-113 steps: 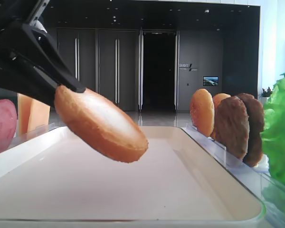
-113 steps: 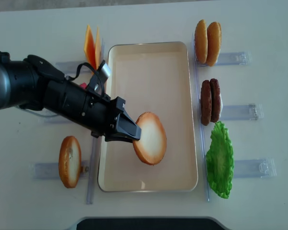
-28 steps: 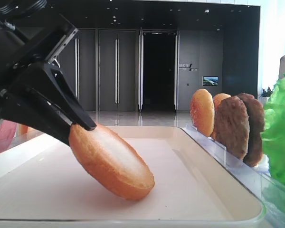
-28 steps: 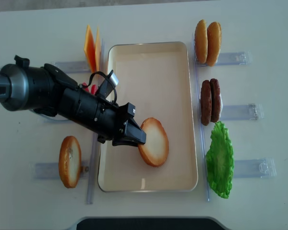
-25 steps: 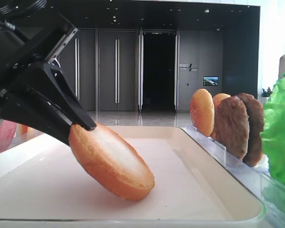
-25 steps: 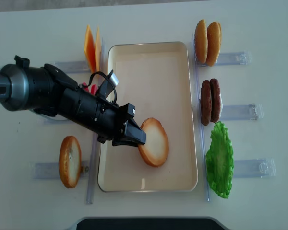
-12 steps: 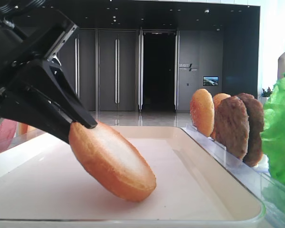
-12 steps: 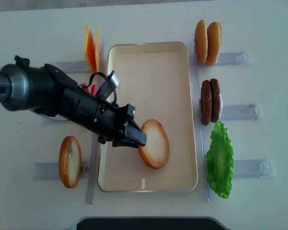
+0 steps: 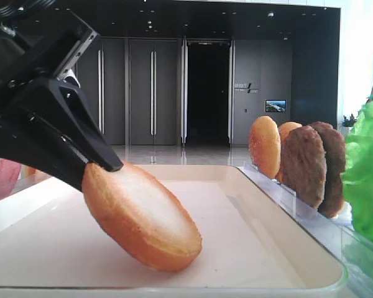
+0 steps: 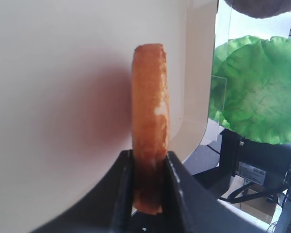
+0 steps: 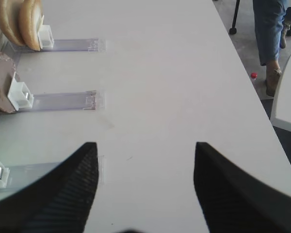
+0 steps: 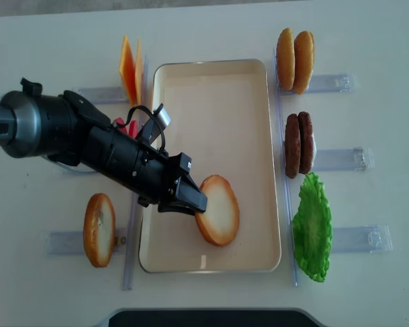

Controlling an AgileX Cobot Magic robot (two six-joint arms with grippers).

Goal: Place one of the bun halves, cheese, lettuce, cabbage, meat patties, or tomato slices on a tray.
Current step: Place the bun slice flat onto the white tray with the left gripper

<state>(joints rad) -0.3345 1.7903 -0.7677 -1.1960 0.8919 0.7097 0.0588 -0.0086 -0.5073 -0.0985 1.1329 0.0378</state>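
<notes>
Bun half [image 12: 217, 210], pale face up, tilted, lower edge down on the floor of the tray [image 12: 218, 88], upper edge clamped in the left tool [image 12: 191, 203]. Seen edge-on from the left wrist view, pinched between both black fingers [image 10: 173, 184]. Around the tray: cheese [image 12: 130, 67] upright at upper left, another bun half [image 12: 99, 229] on a clear rack at lower left, two more buns [image 12: 294, 60], meat patties [image 12: 298, 144] and lettuce [image 12: 312, 227] racked along the right. Right tool [image 11: 145, 184] over bare counter [image 11: 160, 73], fingers spread apart, gripping nothing.
</notes>
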